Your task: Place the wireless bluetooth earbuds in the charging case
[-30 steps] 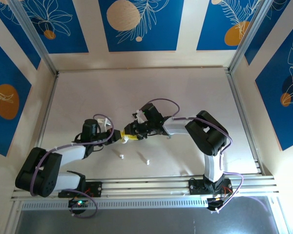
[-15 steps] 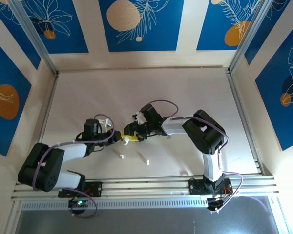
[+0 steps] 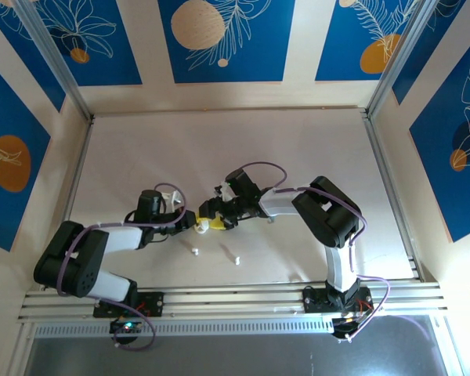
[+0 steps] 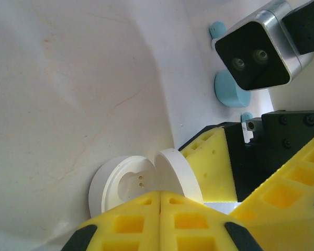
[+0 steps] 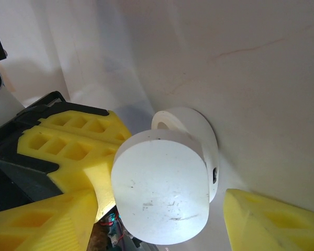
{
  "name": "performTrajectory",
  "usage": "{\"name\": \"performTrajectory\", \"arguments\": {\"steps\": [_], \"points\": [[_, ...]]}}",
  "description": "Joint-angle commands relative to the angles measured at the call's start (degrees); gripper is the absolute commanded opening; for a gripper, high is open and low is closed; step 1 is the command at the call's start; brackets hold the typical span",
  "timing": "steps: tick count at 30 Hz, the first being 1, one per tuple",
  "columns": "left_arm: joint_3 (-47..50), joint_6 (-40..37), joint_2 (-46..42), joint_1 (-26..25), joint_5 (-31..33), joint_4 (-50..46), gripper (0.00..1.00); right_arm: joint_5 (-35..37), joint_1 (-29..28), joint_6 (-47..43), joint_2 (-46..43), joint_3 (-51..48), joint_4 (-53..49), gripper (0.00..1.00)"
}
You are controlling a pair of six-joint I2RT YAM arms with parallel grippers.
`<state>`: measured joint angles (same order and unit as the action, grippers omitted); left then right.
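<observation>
The white charging case lies open on the table, base point(image 4: 111, 184) flat and lid point(image 4: 179, 170) standing up. My left gripper point(image 4: 161, 205) is shut, its yellow fingertips pressed together at the base's near rim with nothing between them. My right gripper point(image 5: 159, 222) is open, its fingers point(image 5: 269, 222) standing apart on either side of the raised lid point(image 5: 159, 191) without touching it. Two white earbuds point(image 3: 195, 251) point(image 3: 236, 259) lie on the table nearer the arm bases. Two pale blue earbuds point(image 4: 216, 28) point(image 4: 246, 116) lie beyond the case.
A pale blue case point(image 4: 229, 92) sits just past the right wrist camera point(image 4: 257, 50). Both grippers point(image 3: 197, 225) point(image 3: 217, 220) meet closely at the table's middle. Metal rails point(image 3: 243, 296) run along the near edge, and patterned walls enclose the table.
My right gripper's fingers have spread wider apart around the lid. The left arm's elbow has swung a little further back; its gripper stays shut at the case.
</observation>
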<state>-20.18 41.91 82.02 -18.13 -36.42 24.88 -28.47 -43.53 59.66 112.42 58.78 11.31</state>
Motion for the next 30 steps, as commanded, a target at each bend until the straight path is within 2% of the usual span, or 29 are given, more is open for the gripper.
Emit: {"name": "performTrajectory", "arguments": {"steps": [1,14,22,26,30], "points": [[-1.69,-0.21,0.99,-1.67,-2.43,2.10,0.02,-1.70,-1.22,-0.45,-0.42,1.10,0.47,0.69],[-2.31,-0.34,1.48,-2.88,-2.88,2.36,0.10,3.63,-1.60,-3.64,-7.22,0.28,-6.60,0.79],[-2.24,-0.31,0.35,-3.05,-2.77,2.50,0.12,8.10,-2.94,-6.57,-12.42,-0.16,-12.73,0.80],[-1.15,-1.02,-4.06,-2.64,-0.15,0.89,0.16,11.96,-4.38,-9.00,-14.60,-0.07,-17.05,0.78],[0.24,-2.91,-11.76,-1.66,6.04,-4.93,0.29,15.95,-6.48,-11.40,-15.60,0.10,-20.89,0.76]]}}
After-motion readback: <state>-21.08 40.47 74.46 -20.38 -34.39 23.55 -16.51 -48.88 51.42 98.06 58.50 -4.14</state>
